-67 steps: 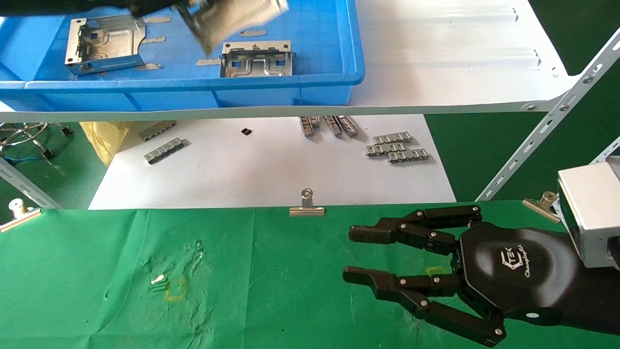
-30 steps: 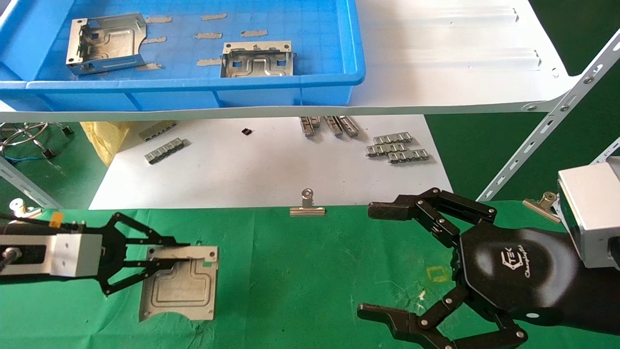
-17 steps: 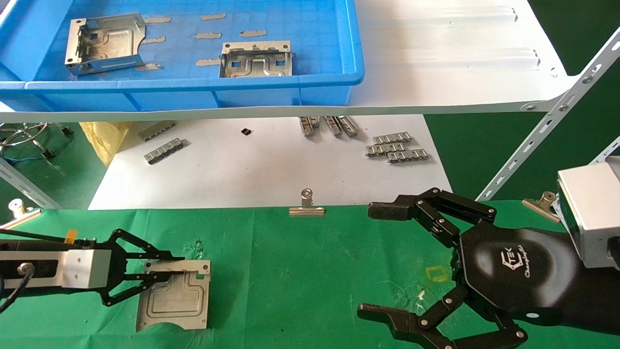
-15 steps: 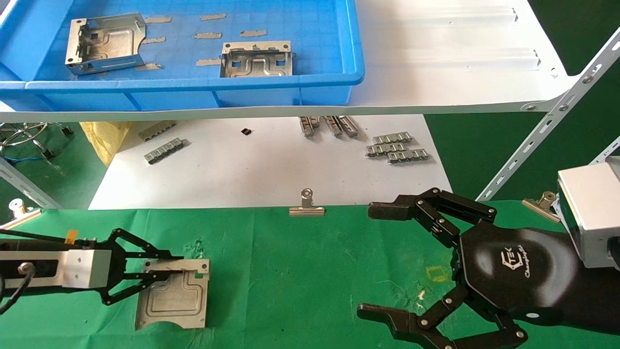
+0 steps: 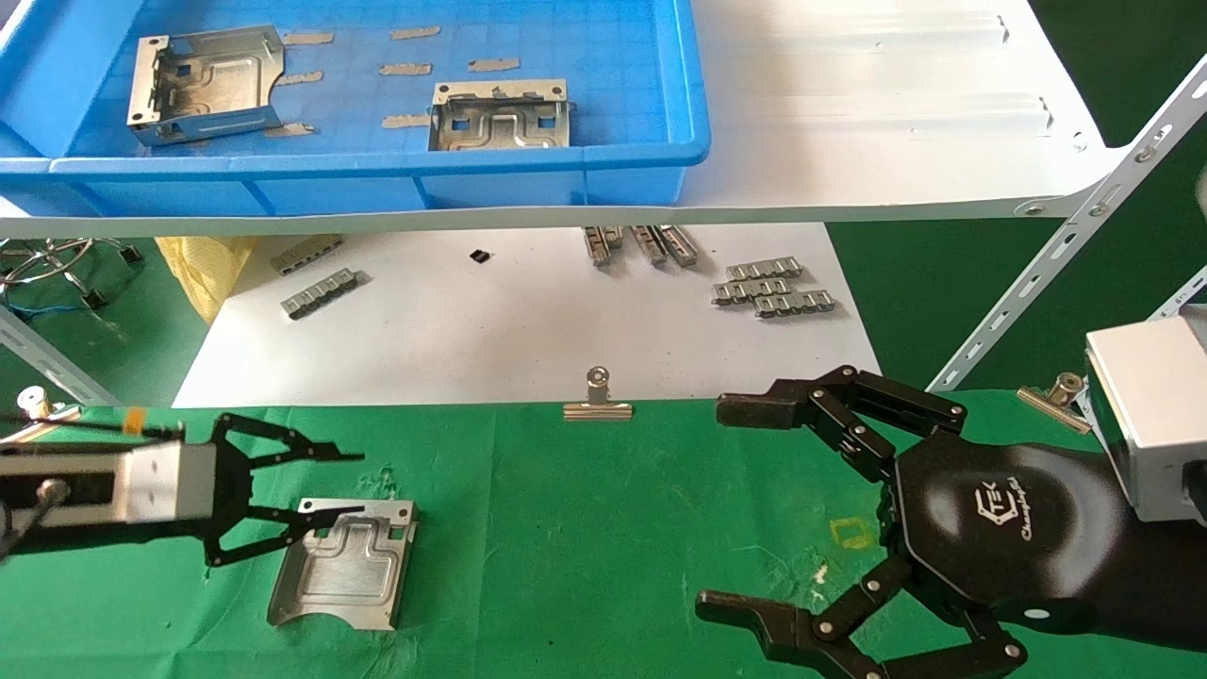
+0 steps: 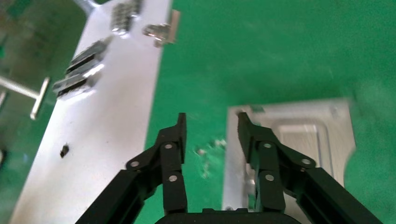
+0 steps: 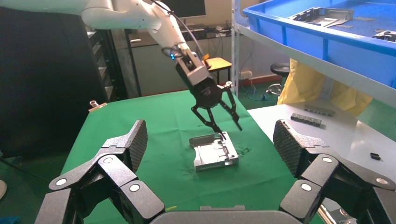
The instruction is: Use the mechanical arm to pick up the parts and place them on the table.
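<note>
1. Left end effector (image 5: 349,484) hangs over the near-left part of the tabletop (image 5: 585,528) with its two fingers spread and nothing between them; one fingertip (image 5: 351,511) sits over the far edge of a part (image 5: 344,564) that lies flat on the green cloth, open face up. In the right wrist view the same end effector (image 7: 229,127) hangs just above that part (image 7: 215,152); whether it touches cannot be told.
2. Right end effector (image 5: 735,509) is parked over the near-right of the tabletop, fingers wide apart and empty, well to the right of the left one.
3. Green wrinkled cloth covers the tabletop, held at its far edge by a binder clip (image 5: 597,400) between the two end effectors and farther out than both.
4. Beyond the cloth lies a white board (image 5: 490,330) carrying small grey ridged strips (image 5: 773,286).
5. Above that, a white shelf (image 5: 877,113) holds a blue bin (image 5: 622,151) with two more parts (image 5: 203,83) (image 5: 500,115) inside, well beyond the left end effector.
6. Behind the left arm, the right wrist view shows a dark partition (image 7: 46,79) and a desk with a monitor (image 7: 187,7).
</note>
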### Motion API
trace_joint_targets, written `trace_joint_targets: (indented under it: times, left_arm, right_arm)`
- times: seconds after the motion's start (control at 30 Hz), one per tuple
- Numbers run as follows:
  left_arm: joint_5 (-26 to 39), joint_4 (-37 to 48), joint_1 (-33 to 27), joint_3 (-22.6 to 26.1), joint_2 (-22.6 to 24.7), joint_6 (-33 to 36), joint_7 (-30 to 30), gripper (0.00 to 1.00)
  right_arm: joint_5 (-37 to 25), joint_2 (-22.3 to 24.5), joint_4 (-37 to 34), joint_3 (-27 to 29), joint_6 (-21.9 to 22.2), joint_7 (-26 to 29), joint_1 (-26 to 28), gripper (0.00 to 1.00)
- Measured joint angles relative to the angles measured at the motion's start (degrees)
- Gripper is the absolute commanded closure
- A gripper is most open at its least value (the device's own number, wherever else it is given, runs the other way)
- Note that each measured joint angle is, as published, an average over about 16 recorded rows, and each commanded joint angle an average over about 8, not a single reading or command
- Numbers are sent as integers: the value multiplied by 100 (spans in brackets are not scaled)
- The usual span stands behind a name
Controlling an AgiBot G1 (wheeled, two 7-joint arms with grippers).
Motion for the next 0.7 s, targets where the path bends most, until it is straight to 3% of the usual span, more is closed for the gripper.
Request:
trace_joint_targets:
  times: [0.33, 0.7]
  left_arm:
    - [-741, 306, 274, -348, -100, 30, -1080, 0]
    - [-839, 188, 387, -454, -129, 14, -1285, 0]
  right_arm:
    - [0, 0, -1, 0, 1, 0, -1, 0]
    - [0, 1, -2, 0, 1, -1, -1, 0]
